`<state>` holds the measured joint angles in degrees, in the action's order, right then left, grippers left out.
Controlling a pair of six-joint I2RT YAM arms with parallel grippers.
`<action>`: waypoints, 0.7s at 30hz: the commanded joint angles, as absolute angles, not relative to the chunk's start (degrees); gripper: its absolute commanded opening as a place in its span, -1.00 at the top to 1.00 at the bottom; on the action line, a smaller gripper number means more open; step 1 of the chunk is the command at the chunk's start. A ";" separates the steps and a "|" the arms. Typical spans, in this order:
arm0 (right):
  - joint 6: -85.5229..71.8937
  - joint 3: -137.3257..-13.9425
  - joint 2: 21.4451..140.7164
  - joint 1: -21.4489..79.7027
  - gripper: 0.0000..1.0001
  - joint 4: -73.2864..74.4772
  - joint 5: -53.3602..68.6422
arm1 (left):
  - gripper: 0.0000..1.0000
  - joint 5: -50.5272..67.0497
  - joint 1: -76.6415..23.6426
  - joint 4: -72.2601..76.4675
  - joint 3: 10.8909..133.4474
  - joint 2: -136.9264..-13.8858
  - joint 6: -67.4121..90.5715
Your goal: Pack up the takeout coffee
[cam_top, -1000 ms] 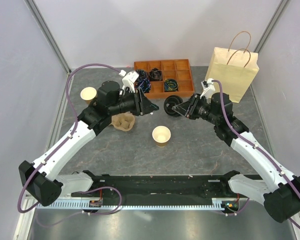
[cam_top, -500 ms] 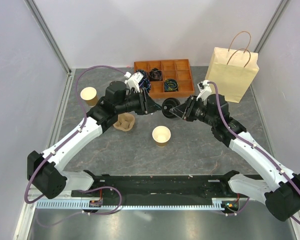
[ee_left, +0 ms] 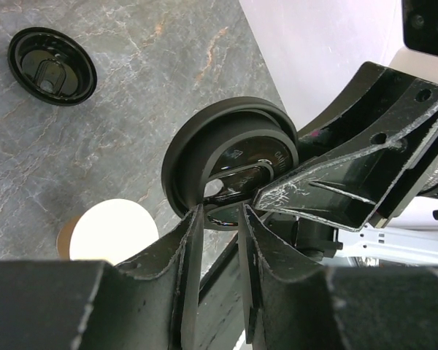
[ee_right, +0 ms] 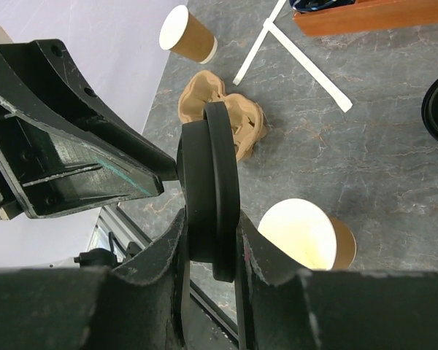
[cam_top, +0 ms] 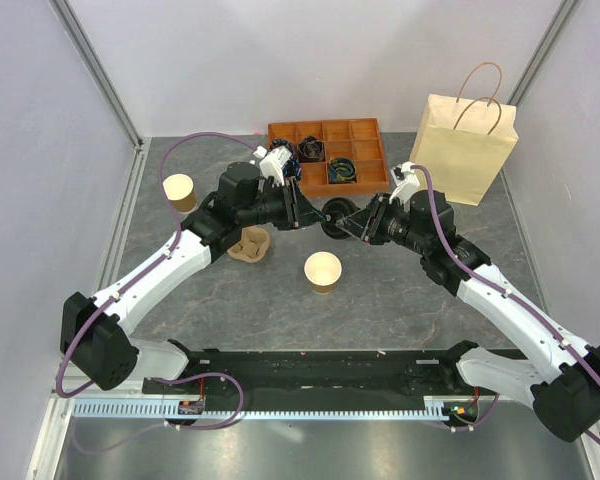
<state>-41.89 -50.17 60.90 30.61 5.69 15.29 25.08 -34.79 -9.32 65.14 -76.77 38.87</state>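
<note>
No cup wears a lid in these views, so the lidded takeout coffee as such is not in view. My right gripper (ee_right: 212,240) is shut on a round black lid (ee_right: 210,189), held on edge in the air; it also shows in the top view (cam_top: 332,218). My left gripper (ee_left: 220,215) faces it, jaws a narrow gap apart, tips at the lid's (ee_left: 230,157) lower rim. An open brown paper cup (cam_top: 323,270) with a cream inside stands on the table below, also seen in the right wrist view (ee_right: 306,233).
A second open brown cup (cam_top: 179,190) stands at the far left. The tan pulp carrier (cam_top: 248,243) lies under the left arm. The paper bag (cam_top: 467,145) stands back right, beside the orange tray (cam_top: 327,152). Another black lid (ee_left: 51,65) lies on the table.
Both arms have moved toward each other over the table's middle. My left gripper has come up to the lid that my right gripper holds.
</note>
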 commanded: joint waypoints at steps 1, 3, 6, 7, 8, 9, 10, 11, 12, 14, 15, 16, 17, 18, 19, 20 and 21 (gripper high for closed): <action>-40.87 -52.38 59.41 31.03 1.00 4.92 14.33 | 0.36 22.85 -34.98 -9.14 64.78 -76.64 39.73; -40.96 -52.21 59.24 31.03 1.00 4.92 14.41 | 0.35 22.85 -34.98 -9.23 64.77 -76.64 39.64; -41.22 -51.94 59.15 31.03 1.00 4.84 14.50 | 0.35 21.36 -34.98 -10.37 65.13 -76.64 38.85; -41.31 -51.86 59.24 31.11 1.00 4.75 14.76 | 0.34 20.84 -34.98 -10.46 65.21 -76.81 38.76; -41.40 -51.77 59.24 31.20 1.00 4.57 14.94 | 0.34 20.92 -34.98 -10.46 65.21 -76.90 38.76; -41.48 -51.68 59.33 31.20 1.00 4.48 15.20 | 0.33 21.00 -34.98 -10.46 65.39 -77.08 38.76; -41.66 -51.51 59.50 31.29 1.00 3.96 15.73 | 0.33 21.09 -35.07 -10.37 65.48 -77.17 39.02; -41.75 -51.42 59.59 31.29 1.00 3.78 16.17 | 0.34 21.09 -34.98 -10.37 65.57 -77.52 39.11; -41.84 -51.33 59.76 31.38 1.00 3.61 16.43 | 0.34 21.18 -35.07 -10.28 65.74 -77.69 39.11; -42.01 -51.15 59.85 31.46 1.00 3.34 16.70 | 0.35 21.44 -35.07 -10.19 65.74 -77.87 38.94; -42.10 -51.07 59.94 31.64 1.00 3.25 16.79 | 0.37 21.36 -35.07 -10.02 65.66 -77.78 38.85; -42.19 -50.98 60.03 31.64 1.00 3.16 16.87 | 0.41 21.44 -35.07 -10.11 65.57 -77.87 38.67; -42.45 -50.89 60.12 31.64 1.00 3.08 16.96 | 0.43 21.45 -35.07 -10.11 65.48 -77.78 38.58; -42.54 -50.80 60.12 31.73 1.00 2.99 17.05 | 0.45 21.45 -35.16 -10.02 65.30 -77.78 38.41; -42.63 -50.80 60.29 31.82 1.00 2.90 17.22 | 0.54 21.45 -35.16 -10.11 65.13 -77.70 38.23; -42.63 -50.71 60.38 31.90 1.00 2.64 17.23 | 0.58 21.45 -35.16 -10.19 65.13 -77.78 38.06; -42.63 -50.71 60.55 31.90 1.00 2.64 17.31 | 0.63 21.27 -35.16 -10.20 65.13 -77.70 37.97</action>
